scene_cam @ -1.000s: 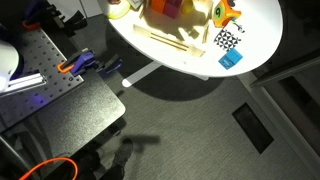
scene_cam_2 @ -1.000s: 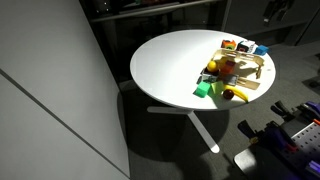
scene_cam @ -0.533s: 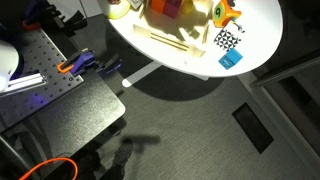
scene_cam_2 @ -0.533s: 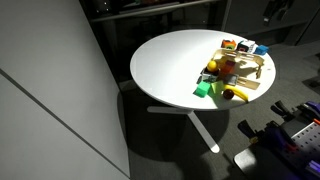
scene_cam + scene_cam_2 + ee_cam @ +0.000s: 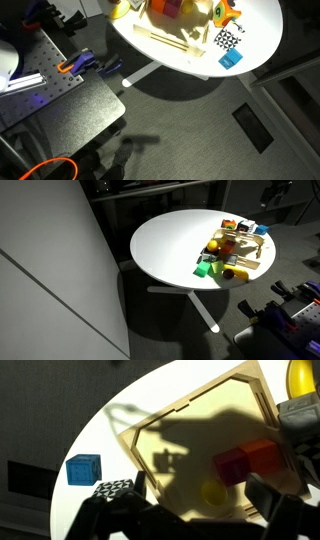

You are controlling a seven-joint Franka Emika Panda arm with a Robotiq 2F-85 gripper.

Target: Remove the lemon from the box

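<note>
In the wrist view the shallow pale wooden box [image 5: 170, 435] lies below me on the white round table [image 5: 105, 435]. The small yellow lemon [image 5: 213, 491] sits on the box floor in shadow, touching a red block [image 5: 238, 465] that stands beside an orange block [image 5: 266, 453]. My gripper [image 5: 200, 512] is open, hanging above the box with its dark fingers on either side of the lemon and nothing between them. The box also shows in both exterior views [image 5: 170, 42] [image 5: 262, 258]. The arm is a dark shape at the top edge [image 5: 275, 192].
A small blue cube [image 5: 84, 469] [image 5: 231, 59] and a black-and-white checkered piece [image 5: 112, 488] [image 5: 227, 40] lie outside the box. A multicoloured toy [image 5: 222, 12] and a large yellow object [image 5: 303, 375] lie nearby. A green block [image 5: 203, 269] sits near the table's rim. The table stands on a dark floor [image 5: 170, 320].
Almost nothing has moved. The dark arm at the top of an exterior view has shifted slightly, and its shadow lies a little further over the objects at the box.
</note>
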